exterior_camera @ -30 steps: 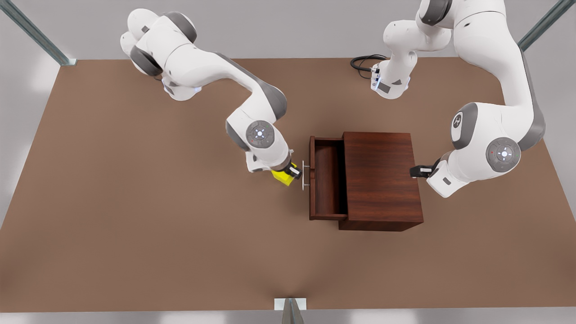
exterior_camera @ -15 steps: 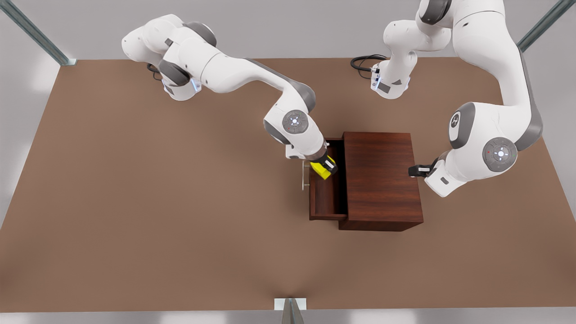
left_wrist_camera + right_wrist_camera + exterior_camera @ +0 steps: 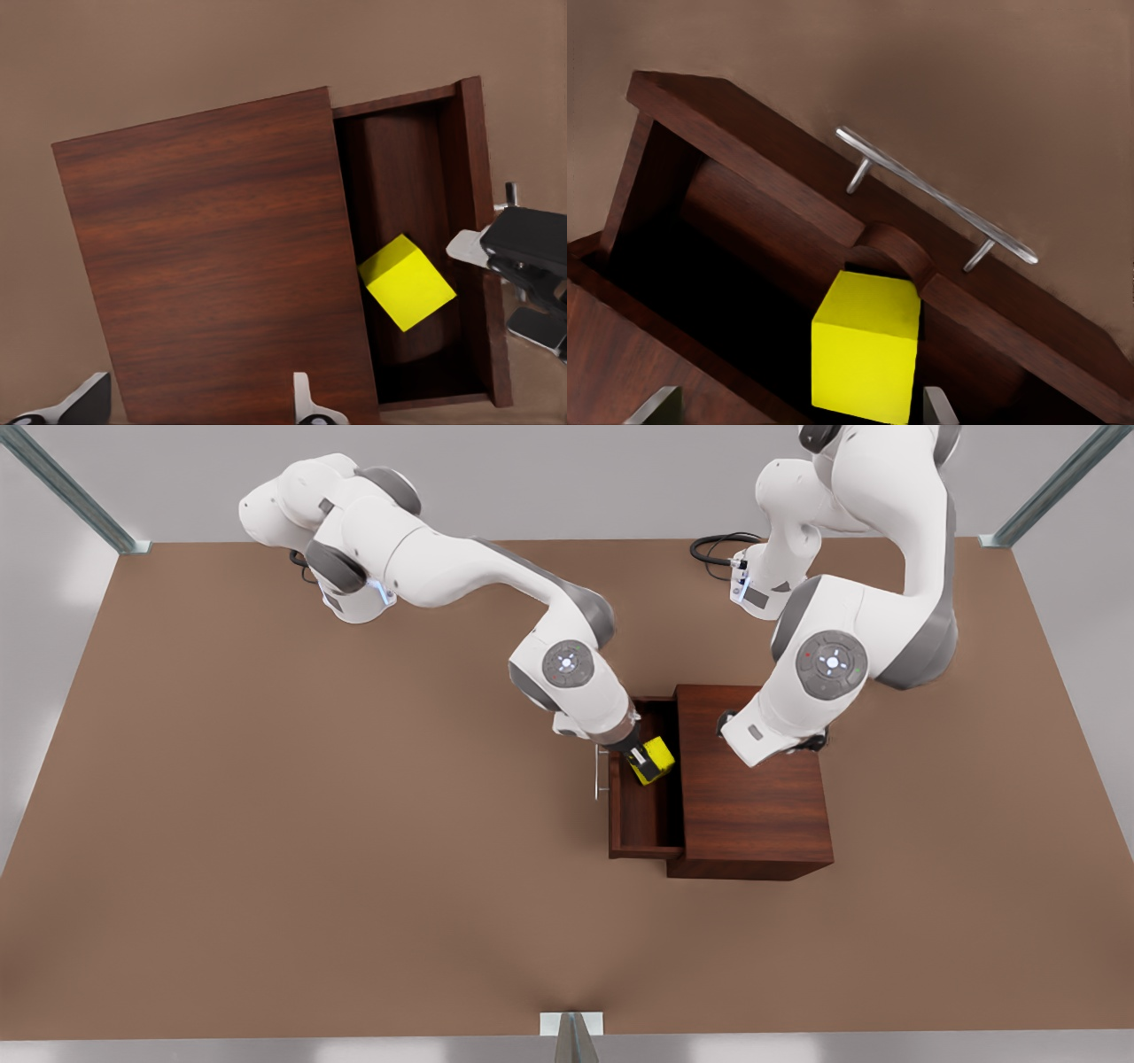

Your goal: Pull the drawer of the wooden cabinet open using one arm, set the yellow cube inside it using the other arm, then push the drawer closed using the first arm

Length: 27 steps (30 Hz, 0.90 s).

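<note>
i see my right gripper (image 3: 645, 763) spread apart, yellow cube (image 3: 656, 759) below its fingers inside the drawer (image 3: 640, 824); left gripper (image 3: 199, 412) spread empty above the wooden cabinet (image 3: 753, 779).

A simulated robot test cell: a plain brown desk (image 3: 266, 824) carries two white arms, framed by grey metal struts (image 3: 66, 487) against blank grey walls, with a black cable (image 3: 713, 546) coiled at one arm's base.
</note>
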{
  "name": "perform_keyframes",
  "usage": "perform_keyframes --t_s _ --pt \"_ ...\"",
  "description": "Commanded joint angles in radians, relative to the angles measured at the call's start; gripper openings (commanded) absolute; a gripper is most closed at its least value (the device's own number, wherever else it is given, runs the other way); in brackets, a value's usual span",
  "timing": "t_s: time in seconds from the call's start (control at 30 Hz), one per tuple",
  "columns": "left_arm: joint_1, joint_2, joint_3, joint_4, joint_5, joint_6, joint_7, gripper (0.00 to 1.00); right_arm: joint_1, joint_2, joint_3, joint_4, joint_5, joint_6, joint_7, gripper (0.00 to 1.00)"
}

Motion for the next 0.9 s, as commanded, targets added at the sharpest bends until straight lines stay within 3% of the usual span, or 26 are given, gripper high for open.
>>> perform_keyframes --t_s 0.0,0.1,0.17,0.23,0.3,0.33,0.43,0.5,0.57,0.63,0.67,0.87 --pt "-0.055 0.007 -0.001 0.004 -0.035 0.027 -0.335 1.0 -0.123 -0.075 0.007 0.001 -0.006 -0.278 -0.134 1.0" --pt "-0.172 0.025 0.001 0.009 -0.058 0.075 -0.54 1.0 -0.382 -0.199 0.007 0.001 -0.002 -0.629 -0.575 1.0" --pt "-0.222 0.056 -0.001 0.01 -0.055 0.116 -0.628 1.0 -0.566 -0.252 0.013 -0.014 -0.011 -0.753 -0.906 1.0" --pt "-0.252 0.083 -0.001 0.013 -0.047 0.142 -0.684 1.0 -0.756 -0.406 0.013 -0.359 -0.048 -0.6 -1.238 1.0" --pt "-0.33 0.144 0.001 0.073 0.019 0.173 -0.784 1.0 -0.864 -0.463 0.013 -0.557 -0.09 -0.39 -1.261 1.0" --pt "-0.371 0.227 0.001 0.163 0.06 0.173 -0.841 1.0 -0.858 -0.456 0.013 -0.565 -0.097 -0.447 -1.298 1.0" --pt "-0.393 0.293 0.004 0.194 0.134 0.272 -0.843 1.0 -0.879 -0.439 0.013 -0.587 -0.083 -0.436 -1.419 1.0" --pt "-0.397 0.399 0.011 0.34 0.146 0.286 -0.833 1.0 -0.879 -0.425 0.013 -0.587 -0.083 -0.433 -1.433 1.0" --pt "-0.423 0.428 0.007 0.334 0.203 0.325 -0.83 1.0 -0.947 -0.456 0.018 -0.59 -0.045 -0.442 -1.709 1.0" --pt "-0.445 0.453 0.008 0.337 0.206 0.345 -0.837 1.0 -0.967 -0.515 0.016 -0.669 -0.049 -0.376 -1.726 1.0" --pt "-0.457 0.458 0.007 0.337 0.206 0.351 -0.844 1.0 -0.979 -0.584 0.013 -0.8 -0.045 -0.264 -1.732 1.0" --pt "-0.477 0.508 0.013 0.331 0.232 0.371 -0.858 1.0 -0.987 -0.586 0.015 -0.804 -0.038 -0.267 -1.757 1.0"
